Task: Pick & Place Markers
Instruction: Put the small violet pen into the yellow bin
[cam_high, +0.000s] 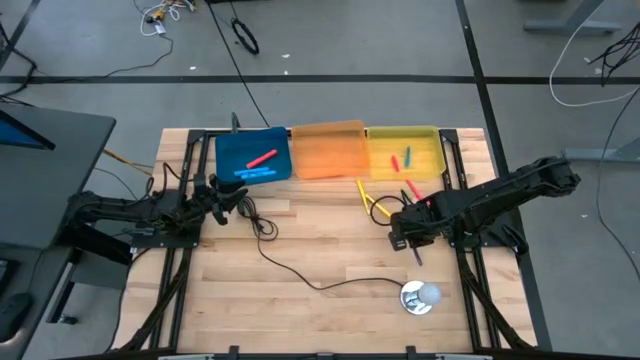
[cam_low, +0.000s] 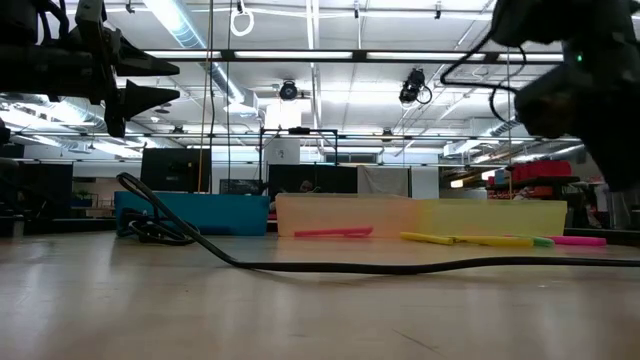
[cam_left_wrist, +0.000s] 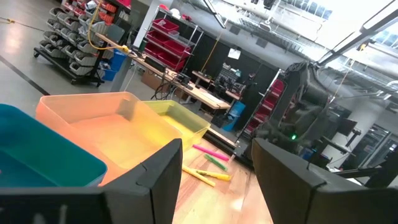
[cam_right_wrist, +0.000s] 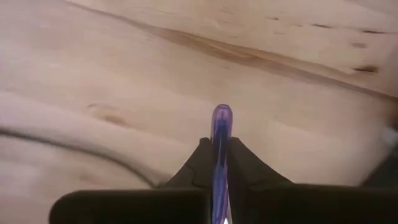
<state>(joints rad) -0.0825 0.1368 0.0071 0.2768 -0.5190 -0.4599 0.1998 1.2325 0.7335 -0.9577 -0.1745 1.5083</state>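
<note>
Three shallow plastic trays stand in a row at upper centre of the high view. The blue tray (cam_high: 252, 157) holds one red marker (cam_high: 262, 158) and two blue markers. The orange tray (cam_high: 328, 150) shows no contents. The yellow tray (cam_high: 403, 152) holds two markers.

The right wrist view shows the right gripper (cam_right_wrist: 217, 154) pinching a purple marker (cam_right_wrist: 220, 143) over bare wood. The left gripper (cam_left_wrist: 214, 163), centre-left in the high view, is spread, holding nothing.

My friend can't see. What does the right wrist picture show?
The right tool is shut on a purple marker, which pokes out past its two dark fingers. Under it is the bare wooden table.
</note>
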